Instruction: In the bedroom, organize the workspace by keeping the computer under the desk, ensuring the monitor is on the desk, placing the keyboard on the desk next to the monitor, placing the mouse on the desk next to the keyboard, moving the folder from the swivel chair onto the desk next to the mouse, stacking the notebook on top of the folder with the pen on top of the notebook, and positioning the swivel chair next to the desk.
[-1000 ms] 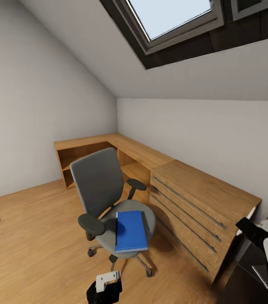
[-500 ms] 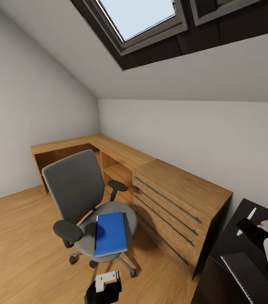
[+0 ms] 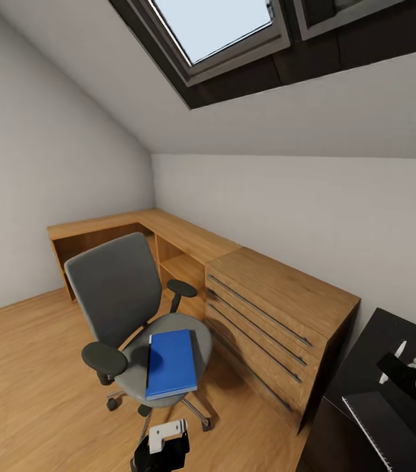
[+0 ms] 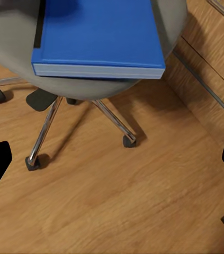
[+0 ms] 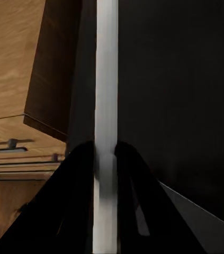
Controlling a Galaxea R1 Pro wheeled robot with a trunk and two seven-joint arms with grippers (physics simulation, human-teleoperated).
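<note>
Right claw point(image 5: 105, 153) gripping pen point(image 5: 106, 79) above desk point(image 5: 180, 79)

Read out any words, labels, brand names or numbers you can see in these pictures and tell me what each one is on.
None: no readable text stands anywhere in these pictures.
The folder on the swivel chair has a plain blue cover and bare white edges.
The wooden drawer unit shows bar handles and no label.
The notebook on the desk has a blank dark cover.
The pen in the right gripper bears no visible marking.
</note>
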